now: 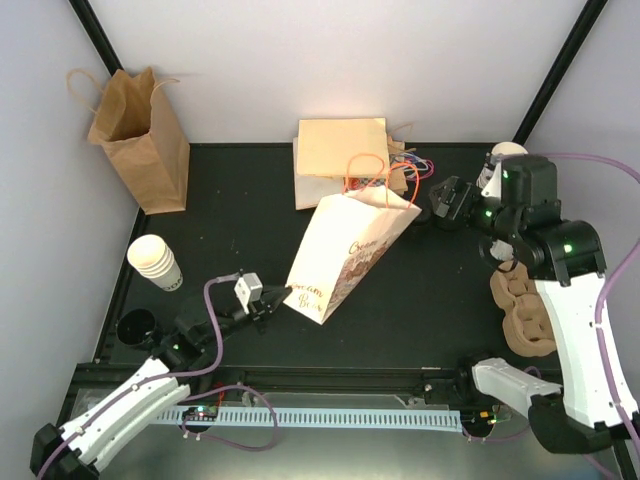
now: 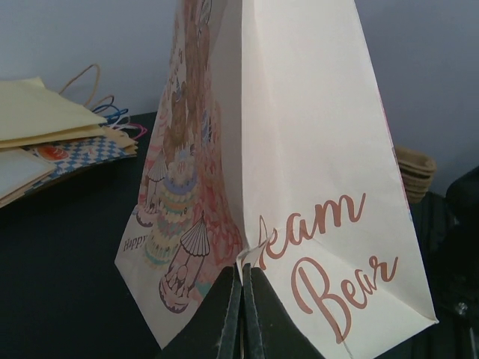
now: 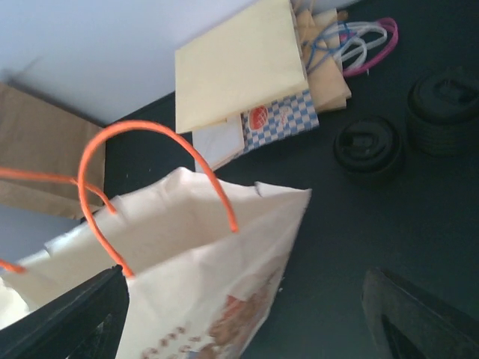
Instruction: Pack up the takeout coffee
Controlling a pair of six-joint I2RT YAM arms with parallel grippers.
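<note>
Left gripper (image 2: 241, 280) is clamped on the bottom fold of the tilted cream printed paper bag (image 1: 345, 250) with orange handles, mid-frame. Right gripper (image 1: 443, 203), jaws wide apart, hovers by the bag's mouth. Whether the cream-white rounded thing (image 1: 508, 150) behind it, upper right, is the black-lidded coffee cup, I cannot tell.

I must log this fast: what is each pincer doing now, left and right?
Left pincer: closed, gripping the bottom fold of the white paper bag.
Right pincer: open, holding nothing.
</note>
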